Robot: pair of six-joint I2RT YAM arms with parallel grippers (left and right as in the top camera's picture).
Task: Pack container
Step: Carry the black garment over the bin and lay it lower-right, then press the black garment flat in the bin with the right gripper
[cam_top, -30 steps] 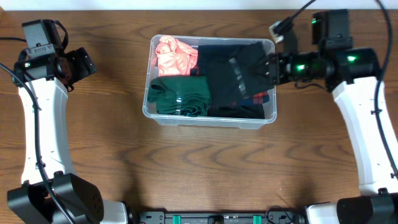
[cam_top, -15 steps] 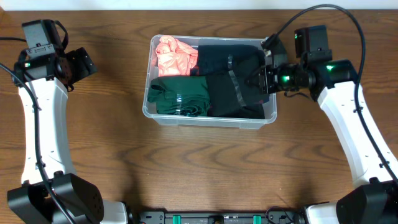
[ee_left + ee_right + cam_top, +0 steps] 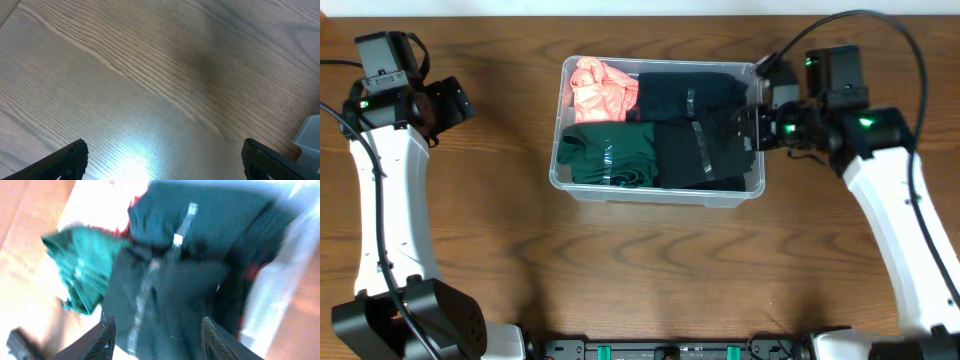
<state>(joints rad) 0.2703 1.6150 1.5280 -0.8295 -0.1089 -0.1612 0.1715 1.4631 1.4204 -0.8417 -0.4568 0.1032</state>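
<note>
The clear plastic container [image 3: 563, 178] stands at the table's top centre. It holds a pink garment [image 3: 601, 90], a green garment [image 3: 612, 155] and two folded black garments [image 3: 690, 97] [image 3: 698, 153]. My right gripper [image 3: 748, 127] is open and empty over the container's right end, just above the lower black garment [image 3: 165, 295]; the green garment [image 3: 82, 265] shows at the left of its blurred wrist view. My left gripper [image 3: 455, 102] is open and empty at the far left, over bare wood [image 3: 160, 90].
The wooden table [image 3: 650, 270] runs all round the container. A grey-blue corner [image 3: 309, 137] shows at the right edge of the left wrist view.
The black garment that my right gripper held over the container's right end now lies flat inside. The gripper has let it go and pulled back slightly to the right. The left arm has not moved.
</note>
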